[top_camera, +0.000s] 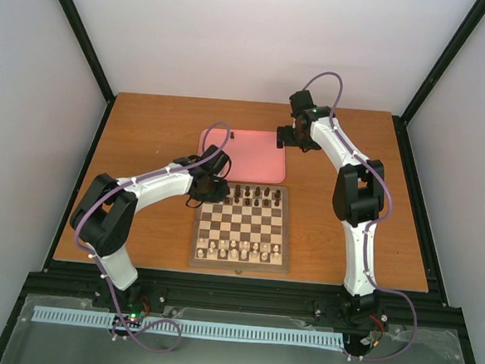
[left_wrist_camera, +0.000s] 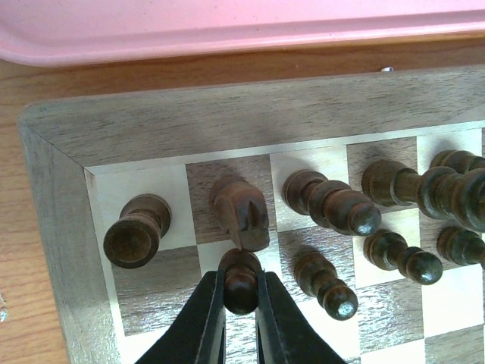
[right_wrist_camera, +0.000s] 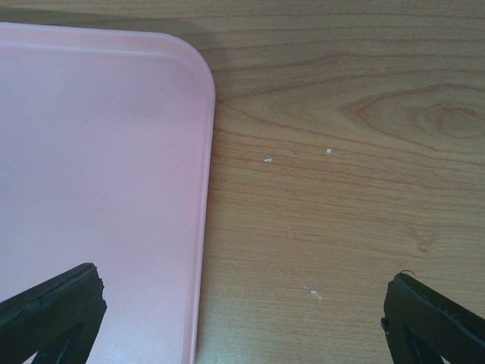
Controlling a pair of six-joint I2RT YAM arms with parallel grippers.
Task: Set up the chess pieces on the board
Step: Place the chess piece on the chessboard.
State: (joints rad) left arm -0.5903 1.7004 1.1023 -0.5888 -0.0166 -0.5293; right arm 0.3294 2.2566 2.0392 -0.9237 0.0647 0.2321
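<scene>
At the upper left of the left-wrist view, the chessboard (left_wrist_camera: 227, 114) is bounded by its tan border, whose corner is met by bare table (left_wrist_camera: 23, 265) on the left. A narrow strip of table is left between the far edge and the rim of the pink tray (left_wrist_camera: 227, 26). Little room is offered among the dark chess pieces (top_camera: 250, 195), which are crowded along the board's two upper rows in the top view. The middle rows are left open, and the pale pieces (top_camera: 238, 250) are ranged along the lower rows.

At bottom centre of the wrist view, the left gripper (left_wrist_camera: 241, 296) is clamped on a pawn (left_wrist_camera: 241, 274), its round head pinched between the black fingers (left_wrist_camera: 201, 326). The pawn is placed directly below the knight (left_wrist_camera: 242, 212) and to the right of the corner rook (left_wrist_camera: 136, 231). Whether it rests on the board cannot be told. Glossy, turned brown-black wood is shown.

The right gripper (right_wrist_camera: 242, 280) is spread wide over the tray's right edge and the table.
</scene>
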